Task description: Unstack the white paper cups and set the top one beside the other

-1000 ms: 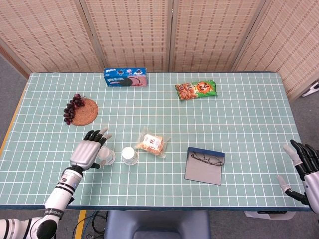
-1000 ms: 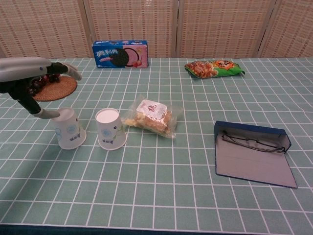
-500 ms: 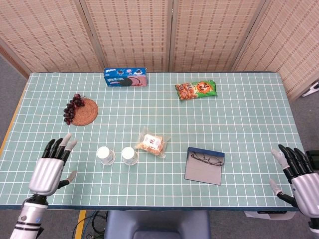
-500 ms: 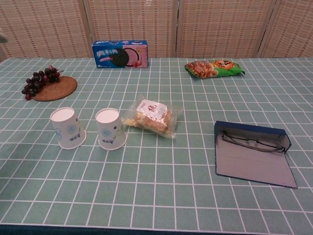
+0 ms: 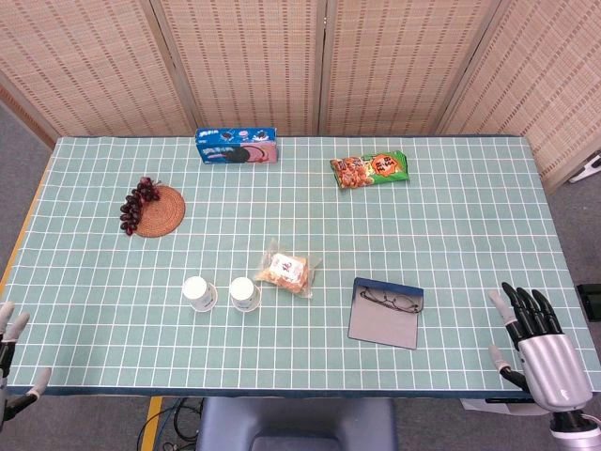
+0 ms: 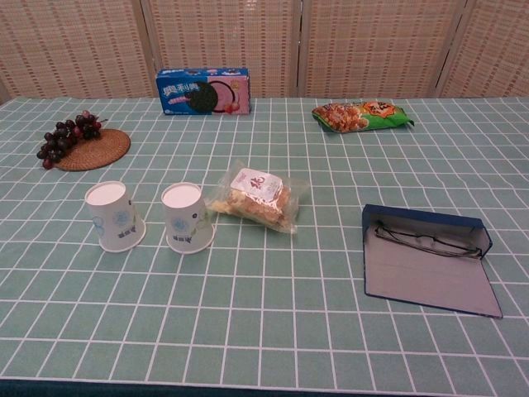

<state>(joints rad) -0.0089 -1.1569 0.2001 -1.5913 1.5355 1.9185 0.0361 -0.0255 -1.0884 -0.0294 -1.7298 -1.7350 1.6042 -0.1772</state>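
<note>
Two white paper cups stand upside down, side by side and a little apart, on the green checked table [image 5: 451, 235]. The left cup [image 5: 199, 293] [image 6: 115, 216] and the right cup [image 5: 243, 294] [image 6: 187, 217] each carry a small blue print. My left hand [image 5: 9, 371] shows only at the lower left corner of the head view, off the table's edge, fingers apart and holding nothing. At the lower right, over the table's right front corner, my right hand [image 5: 540, 352] is spread and holds nothing. Neither hand appears in the chest view.
A clear snack bag [image 5: 286, 269] lies just right of the cups. An open glasses case with spectacles [image 5: 387, 310] sits to the right. Grapes on a woven coaster [image 5: 150, 209], a blue cookie box [image 5: 236, 147] and a green snack packet [image 5: 370, 169] lie further back.
My left hand has let go of the left cup and pulled back off the table's left front edge. My right hand has drifted lower and a little leftward. Both cups stay put.
</note>
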